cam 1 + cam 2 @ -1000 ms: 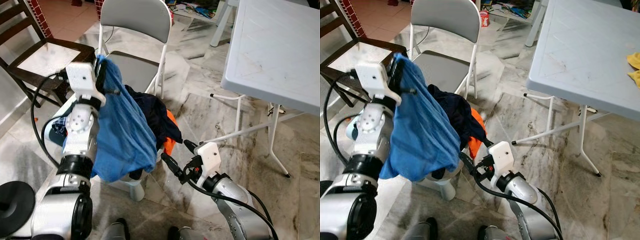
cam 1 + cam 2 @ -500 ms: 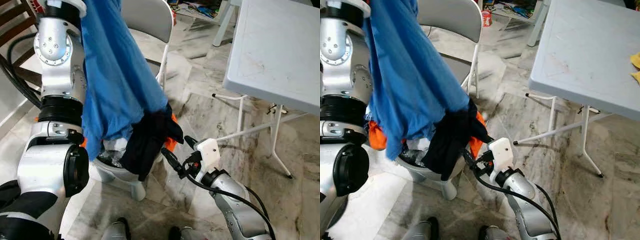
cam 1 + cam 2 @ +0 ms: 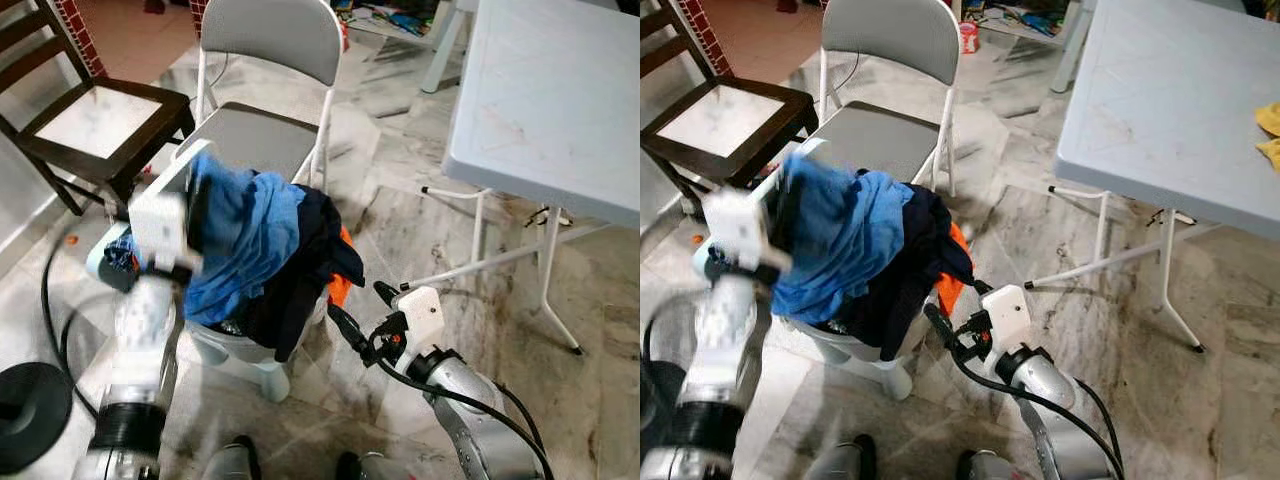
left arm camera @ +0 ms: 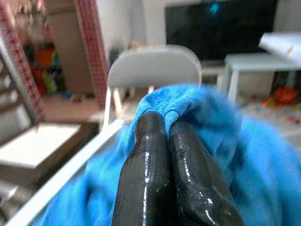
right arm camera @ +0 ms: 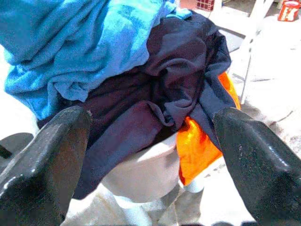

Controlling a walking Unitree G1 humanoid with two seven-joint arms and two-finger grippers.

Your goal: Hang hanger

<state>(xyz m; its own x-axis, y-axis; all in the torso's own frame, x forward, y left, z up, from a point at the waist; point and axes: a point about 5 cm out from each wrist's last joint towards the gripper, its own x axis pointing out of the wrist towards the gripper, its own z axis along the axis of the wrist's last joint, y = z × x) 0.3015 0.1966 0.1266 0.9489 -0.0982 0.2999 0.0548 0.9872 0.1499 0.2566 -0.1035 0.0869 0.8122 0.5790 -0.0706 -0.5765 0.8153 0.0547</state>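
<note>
I'm over the marble floor (image 3: 420, 170), white worktop (image 3: 560, 90) right, grey folding chair (image 3: 270, 40) ahead. The laundry basket (image 3: 235, 350) is heaped; my left gripper (image 4: 164, 122) has its jaws pinched on the blue garment (image 3: 245, 235). Right gripper (image 3: 362, 315) gapes empty beside it. No hanger spotted; I'd find one next.
</note>
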